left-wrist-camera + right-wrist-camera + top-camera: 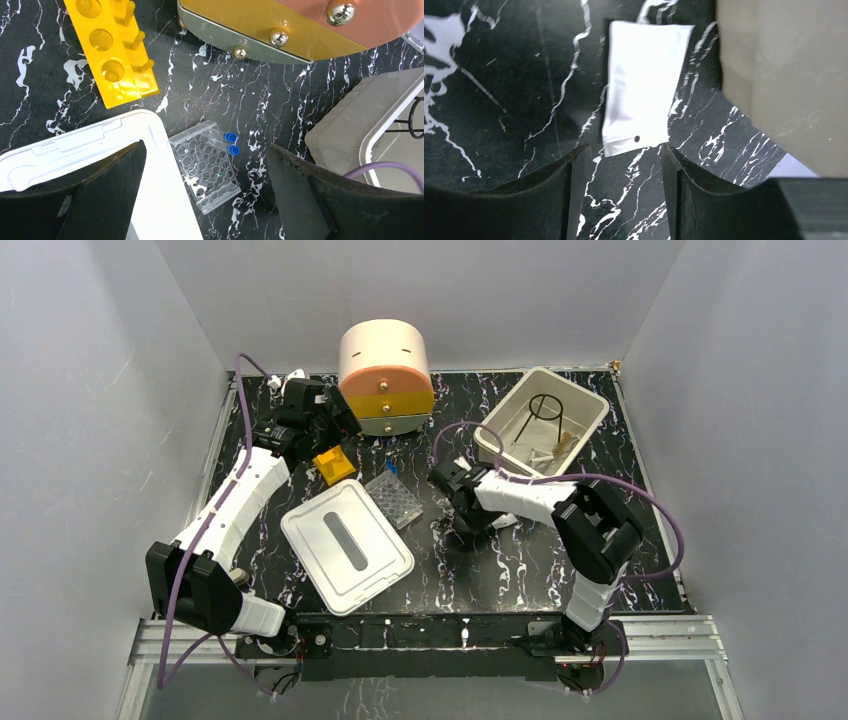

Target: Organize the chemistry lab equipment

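Note:
A yellow rack lies on the black marble table at the back left. A clear well plate with two blue-capped tubes at its far edge lies beside the white lid. My left gripper hangs open high above the table and holds nothing; from above the left gripper is near the yellow rack. A flat white packet with a small punched hole lies on the table. My right gripper stands open just short of its near edge, low over the table.
The round peach, orange and yellow drawer unit stands at the back centre. A white rectangular bin at the back right holds a black wire stand and small items. Its wall is close on the right of my right gripper. The slotted lid lies at the front, left of centre.

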### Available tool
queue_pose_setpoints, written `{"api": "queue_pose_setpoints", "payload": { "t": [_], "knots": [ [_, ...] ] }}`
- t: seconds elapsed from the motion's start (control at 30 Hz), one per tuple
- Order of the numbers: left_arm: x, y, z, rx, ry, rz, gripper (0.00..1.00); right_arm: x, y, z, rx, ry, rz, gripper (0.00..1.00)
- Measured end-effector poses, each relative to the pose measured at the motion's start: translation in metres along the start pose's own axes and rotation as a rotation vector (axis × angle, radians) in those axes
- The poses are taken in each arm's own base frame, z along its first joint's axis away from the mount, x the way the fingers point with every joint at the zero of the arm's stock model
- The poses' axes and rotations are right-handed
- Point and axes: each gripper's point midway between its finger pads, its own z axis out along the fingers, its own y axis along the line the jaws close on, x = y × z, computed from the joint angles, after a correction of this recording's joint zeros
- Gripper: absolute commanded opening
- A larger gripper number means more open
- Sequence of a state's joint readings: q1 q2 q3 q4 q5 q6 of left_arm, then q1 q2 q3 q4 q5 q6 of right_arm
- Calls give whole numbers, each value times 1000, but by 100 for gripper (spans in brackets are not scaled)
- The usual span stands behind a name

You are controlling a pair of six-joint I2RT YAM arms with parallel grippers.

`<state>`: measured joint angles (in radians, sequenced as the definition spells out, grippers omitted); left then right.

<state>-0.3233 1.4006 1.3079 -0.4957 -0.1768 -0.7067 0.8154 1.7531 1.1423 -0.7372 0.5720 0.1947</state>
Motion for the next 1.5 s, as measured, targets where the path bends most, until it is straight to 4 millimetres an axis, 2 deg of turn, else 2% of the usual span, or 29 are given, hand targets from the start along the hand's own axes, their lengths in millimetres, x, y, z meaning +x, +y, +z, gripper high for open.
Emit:
{"api": "queue_pose_setpoints", "payload": {
  "t": [0.17,0.3,0.53,0.9,1.07,1.2,1.3,1.5],
  "knots": [
    [0,1,0,-4,-2,-1,90,16,15,5,22,37,-114,60],
    [-1,2,0,-8,-3,-1,90,19,8,9,82,51,-158,56],
    [-2,4,1,-12,-6,-4,91,20,-3,18,189,71,-226,40],
    [-3,5,1,-14,-7,-7,91,19,1,26,221,71,-289,2],
    [-4,5,1,-16,-8,-8,91,15,4,26,207,61,-284,0],
    [-4,6,1,-16,-9,-7,91,5,13,19,128,14,-242,0],
    [-4,6,1,-16,-9,-7,91,-10,17,3,43,-57,-178,0],
    [-3,3,1,0,1,-11,93,-48,8,-32,-155,-213,20,0]
  ]
}}
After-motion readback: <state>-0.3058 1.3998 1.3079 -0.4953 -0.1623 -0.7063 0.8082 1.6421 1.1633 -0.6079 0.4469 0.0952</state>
